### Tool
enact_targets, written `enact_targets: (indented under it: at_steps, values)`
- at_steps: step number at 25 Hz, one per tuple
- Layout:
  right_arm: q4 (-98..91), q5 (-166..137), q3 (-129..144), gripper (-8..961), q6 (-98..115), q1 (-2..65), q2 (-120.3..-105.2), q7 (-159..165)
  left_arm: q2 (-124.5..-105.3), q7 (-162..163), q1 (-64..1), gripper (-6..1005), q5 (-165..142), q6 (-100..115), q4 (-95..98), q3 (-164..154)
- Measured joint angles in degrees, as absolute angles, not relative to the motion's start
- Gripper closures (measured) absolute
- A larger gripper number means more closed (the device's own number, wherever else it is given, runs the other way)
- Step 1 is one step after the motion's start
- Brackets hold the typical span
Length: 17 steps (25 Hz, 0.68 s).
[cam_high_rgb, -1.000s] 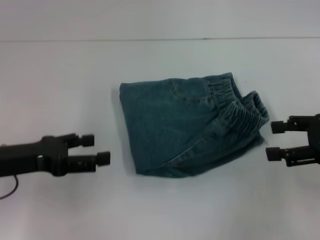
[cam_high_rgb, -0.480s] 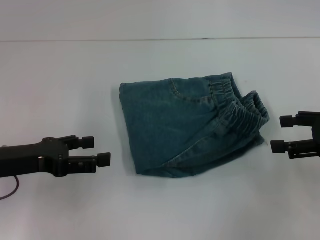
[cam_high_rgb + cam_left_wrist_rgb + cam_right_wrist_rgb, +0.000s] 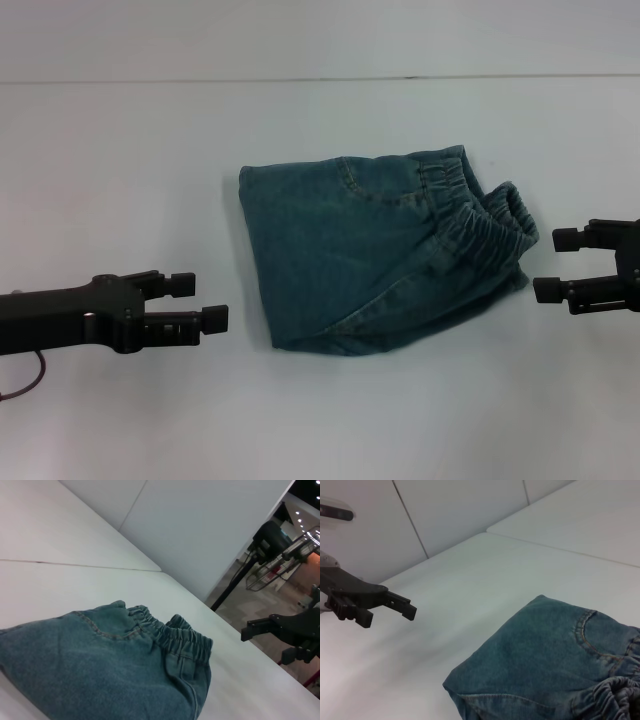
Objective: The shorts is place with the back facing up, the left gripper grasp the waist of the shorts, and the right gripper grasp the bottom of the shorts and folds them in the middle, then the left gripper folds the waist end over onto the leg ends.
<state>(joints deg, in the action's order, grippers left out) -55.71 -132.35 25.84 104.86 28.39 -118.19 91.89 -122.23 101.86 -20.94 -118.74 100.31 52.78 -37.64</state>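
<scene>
On a plain white table (image 3: 120, 180), the left gripper (image 3: 197, 302) hovers nearest, claws spread and empty. Mid-table lie the denim shorts (image 3: 370, 260), already folded, waistband (image 3: 470, 205) over the leg ends. Beside them the right gripper (image 3: 553, 265) gapes, empty. Folding looks finished; only withdrawing the arms seems left.

Folded denim shorts (image 3: 380, 250), waistband rightward

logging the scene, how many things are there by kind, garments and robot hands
shorts: 1, blue denim, folded on the table
hands: 2, left hand and right hand, both open, one on each side of the shorts, neither touching them
total: 3
</scene>
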Motion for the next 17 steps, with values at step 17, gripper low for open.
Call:
enact_targets:
  at_steps: [17]
  values:
    - [-55.3,-132.4,25.9,8,104.0,28.6,-118.40,92.0,-122.25,102.7,-22.2,47,-118.3,100.5,52.6,-37.6]
